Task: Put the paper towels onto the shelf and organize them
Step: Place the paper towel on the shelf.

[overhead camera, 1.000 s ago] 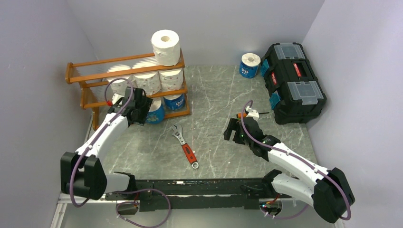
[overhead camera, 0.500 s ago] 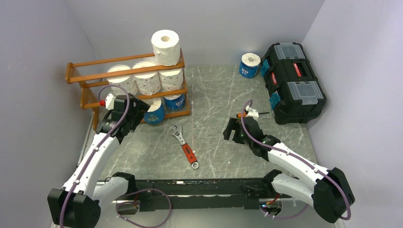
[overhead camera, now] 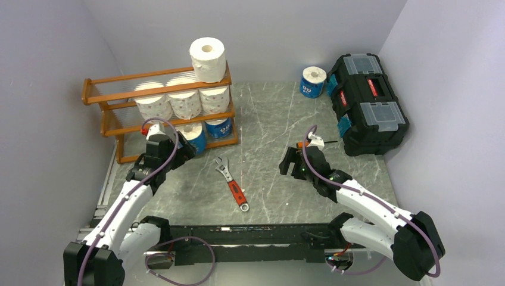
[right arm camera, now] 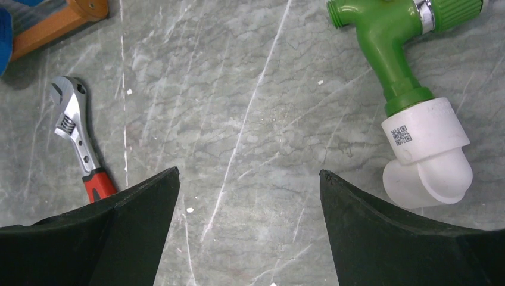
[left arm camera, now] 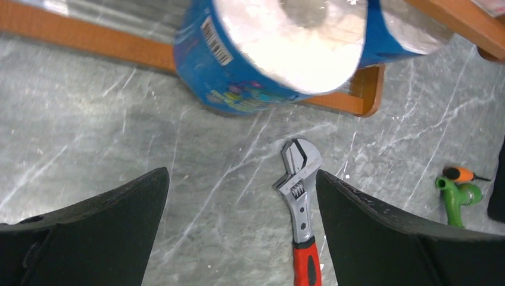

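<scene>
The orange-brown shelf [overhead camera: 119, 92] stands at the back left. A white roll [overhead camera: 208, 58] sits on its top tier, three printed rolls [overhead camera: 184, 102] on the middle tier, and two blue-wrapped rolls [overhead camera: 219, 127] on the bottom tier. The nearer blue roll [overhead camera: 195, 137] leans at the shelf's front; it also shows in the left wrist view [left arm camera: 274, 53]. Another blue-wrapped roll [overhead camera: 313, 81] stands alone at the back by the toolbox. My left gripper [overhead camera: 180, 150] [left arm camera: 241, 173] is open and empty, just in front of the leaning blue roll. My right gripper [overhead camera: 290, 162] [right arm camera: 249, 173] is open and empty over the table.
A red-handled wrench [overhead camera: 232, 182] [left arm camera: 301, 179] [right arm camera: 74, 128] lies mid-table between the arms. A green tap fitting with a white elbow [right arm camera: 405, 71] [overhead camera: 312, 143] lies beside my right gripper. The black toolbox [overhead camera: 366, 101] stands at the back right.
My left gripper has drawn back from the blue roll at the shelf's bottom tier, toward the near side. The right arm has not moved.
</scene>
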`<state>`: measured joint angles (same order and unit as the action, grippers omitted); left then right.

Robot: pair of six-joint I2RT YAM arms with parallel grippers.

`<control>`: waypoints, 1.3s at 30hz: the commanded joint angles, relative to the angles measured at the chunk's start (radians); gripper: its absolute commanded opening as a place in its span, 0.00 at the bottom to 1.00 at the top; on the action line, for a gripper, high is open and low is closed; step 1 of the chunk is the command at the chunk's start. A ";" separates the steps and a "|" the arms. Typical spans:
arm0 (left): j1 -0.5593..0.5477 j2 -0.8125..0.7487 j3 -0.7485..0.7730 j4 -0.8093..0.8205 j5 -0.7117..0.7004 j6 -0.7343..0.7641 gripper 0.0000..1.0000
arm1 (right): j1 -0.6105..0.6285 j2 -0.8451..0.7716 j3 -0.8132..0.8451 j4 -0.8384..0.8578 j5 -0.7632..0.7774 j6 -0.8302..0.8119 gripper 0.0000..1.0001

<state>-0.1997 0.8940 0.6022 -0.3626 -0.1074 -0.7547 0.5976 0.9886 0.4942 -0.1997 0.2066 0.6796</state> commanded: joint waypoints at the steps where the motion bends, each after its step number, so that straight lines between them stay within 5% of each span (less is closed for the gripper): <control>1: 0.003 0.003 0.003 0.125 0.038 0.155 0.99 | -0.004 -0.023 0.002 0.065 -0.001 -0.019 0.89; 10: -0.003 0.057 0.035 0.189 0.034 0.255 0.97 | -0.004 -0.039 -0.007 0.067 -0.003 -0.015 0.89; 23: -0.003 0.195 0.072 0.153 -0.050 0.253 0.72 | -0.005 -0.032 -0.012 0.080 -0.001 -0.020 0.89; 29: -0.003 0.279 0.074 0.224 -0.051 0.225 0.64 | -0.004 -0.054 -0.018 0.077 0.007 -0.020 0.89; 39: -0.003 0.303 0.010 0.422 -0.112 0.118 0.62 | -0.004 -0.068 -0.027 0.076 0.014 -0.023 0.89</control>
<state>-0.2005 1.1934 0.6197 -0.0841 -0.1791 -0.5850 0.5968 0.9337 0.4755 -0.1635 0.2035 0.6720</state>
